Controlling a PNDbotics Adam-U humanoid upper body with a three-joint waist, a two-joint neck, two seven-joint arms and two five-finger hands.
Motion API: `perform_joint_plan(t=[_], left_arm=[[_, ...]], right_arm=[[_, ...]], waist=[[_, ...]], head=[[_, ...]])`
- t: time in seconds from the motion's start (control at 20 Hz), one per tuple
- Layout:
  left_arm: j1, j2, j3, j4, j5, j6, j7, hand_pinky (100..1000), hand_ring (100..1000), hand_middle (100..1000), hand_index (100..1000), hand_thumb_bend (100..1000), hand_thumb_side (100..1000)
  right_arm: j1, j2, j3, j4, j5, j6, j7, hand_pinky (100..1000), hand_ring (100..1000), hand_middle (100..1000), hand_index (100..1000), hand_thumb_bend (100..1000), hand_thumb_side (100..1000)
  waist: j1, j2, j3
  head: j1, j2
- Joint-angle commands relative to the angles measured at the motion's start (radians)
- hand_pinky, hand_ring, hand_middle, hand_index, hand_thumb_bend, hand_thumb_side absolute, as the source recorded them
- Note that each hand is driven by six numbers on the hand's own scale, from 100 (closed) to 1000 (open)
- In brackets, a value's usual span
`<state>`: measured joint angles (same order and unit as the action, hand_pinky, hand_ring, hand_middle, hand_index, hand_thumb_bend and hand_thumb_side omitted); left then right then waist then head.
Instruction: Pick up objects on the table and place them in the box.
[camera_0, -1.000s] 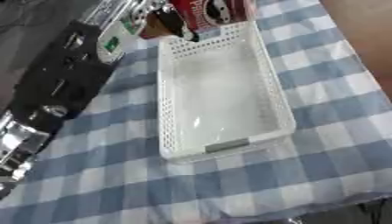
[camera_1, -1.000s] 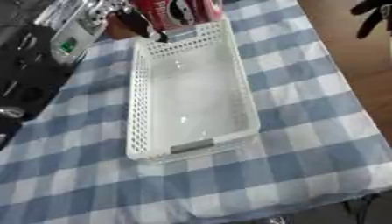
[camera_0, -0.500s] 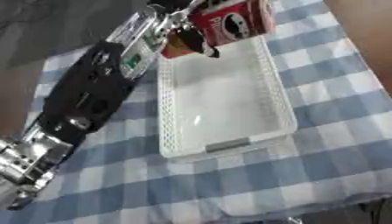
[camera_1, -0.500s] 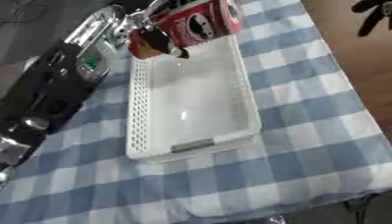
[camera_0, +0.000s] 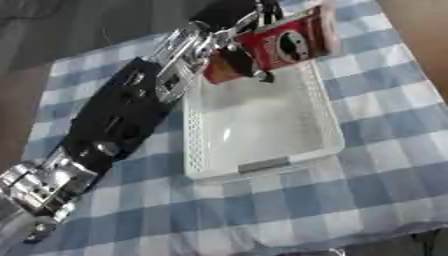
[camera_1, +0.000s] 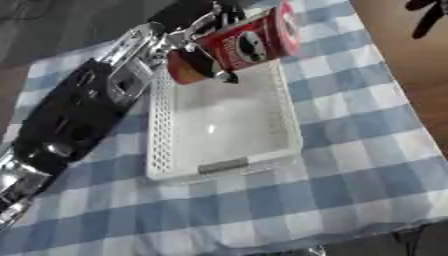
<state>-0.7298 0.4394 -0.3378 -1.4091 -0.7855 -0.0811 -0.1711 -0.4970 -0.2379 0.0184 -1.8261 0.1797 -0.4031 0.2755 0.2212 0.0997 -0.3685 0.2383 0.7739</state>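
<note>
At the frame's top, the left hand (camera_0: 241, 20) grips a red can (camera_0: 280, 46), tilted above the white box's (camera_0: 328, 120) far end. Released early, it might strike the rim and roll onto the table (camera_0: 385, 85).

Red can (camera_1: 243, 44) with orange end, white perforated box (camera_0: 325, 110), blue-and-white checked cloth (camera_0: 385, 165), black-and-silver left hand (camera_1: 210, 22)
</note>
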Motion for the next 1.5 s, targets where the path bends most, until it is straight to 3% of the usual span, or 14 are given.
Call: perform_joint_plan(t=[0.05,0.1,0.15,0.2,0.35,0.7,1.15,1.25,1.3,1.4,1.5], left_arm=[[-0.009,0.025,0.011,-0.003,0.022,-0.027,-0.037,844,913,966,1000,116,970],[-0.007,0.028,0.013,0.000,0.035,-0.032,-0.043,893,948,998,1000,138,1000],[-0.006,0.030,0.015,0.004,0.050,-0.037,-0.049,881,939,988,1000,134,1000],[-0.005,0.033,0.017,0.009,0.067,-0.041,-0.053,940,982,1000,1000,134,1000],[-0.004,0.046,0.025,0.018,0.116,-0.052,-0.060,944,984,1000,1000,131,1000],[0.020,0.085,0.046,0.015,0.186,-0.032,-0.080,838,850,919,1000,100,1000],[0.065,0.130,0.083,-0.054,0.207,-0.017,-0.009,817,846,920,1000,100,1000],[0.076,0.137,0.095,-0.088,0.216,-0.013,0.021,776,826,907,1000,100,1000],[0.084,0.142,0.103,-0.114,0.225,-0.008,0.048,724,792,879,984,100,950],[0.111,0.152,0.115,-0.183,0.259,0.005,0.126,510,644,756,863,100,754],[0.155,0.162,0.131,-0.278,0.320,-0.001,0.237,301,485,585,723,100,635]], right_arm=[[-0.019,-0.003,0.000,-0.009,-0.001,-0.003,0.002,367,583,682,844,100,763],[-0.019,-0.003,0.001,-0.008,0.000,-0.004,0.002,368,583,683,844,100,773],[-0.020,-0.002,0.001,-0.008,0.000,-0.004,0.003,367,583,683,844,100,773],[-0.021,-0.002,0.002,-0.007,0.000,-0.005,0.003,368,584,683,844,100,772],[-0.025,0.000,0.002,-0.005,0.000,-0.007,0.004,368,584,683,843,100,772],[-0.029,0.004,-0.003,-0.002,0.003,-0.012,-0.001,369,584,684,842,100,770],[-0.029,0.012,-0.010,0.001,0.008,-0.015,-0.008,370,585,685,839,100,768],[-0.029,0.013,-0.011,0.002,0.009,-0.015,-0.009,370,585,685,839,100,768],[-0.028,0.014,-0.012,0.002,0.009,-0.015,-0.009,370,585,685,839,100,768],[-0.028,0.014,-0.012,0.002,0.010,-0.015,-0.009,370,583,680,835,100,768],[-0.027,0.012,-0.012,0.004,0.012,-0.015,-0.006,369,582,677,831,100,768]], waist=[[-0.018,-0.010,0.006],[-0.018,-0.010,0.008],[-0.019,-0.009,0.010],[-0.020,-0.008,0.013],[-0.025,-0.005,0.020],[-0.040,0.002,0.039],[-0.062,0.005,0.069],[-0.065,0.005,0.073],[-0.067,0.005,0.075],[-0.069,0.005,0.079],[-0.070,0.007,0.085]], head=[[0.007,-0.004],[0.006,-0.004],[0.005,-0.004],[0.003,-0.004],[-0.001,-0.004],[-0.011,-0.004],[-0.015,-0.004],[-0.016,-0.004],[-0.017,-0.004],[-0.020,-0.004],[-0.027,-0.004]])
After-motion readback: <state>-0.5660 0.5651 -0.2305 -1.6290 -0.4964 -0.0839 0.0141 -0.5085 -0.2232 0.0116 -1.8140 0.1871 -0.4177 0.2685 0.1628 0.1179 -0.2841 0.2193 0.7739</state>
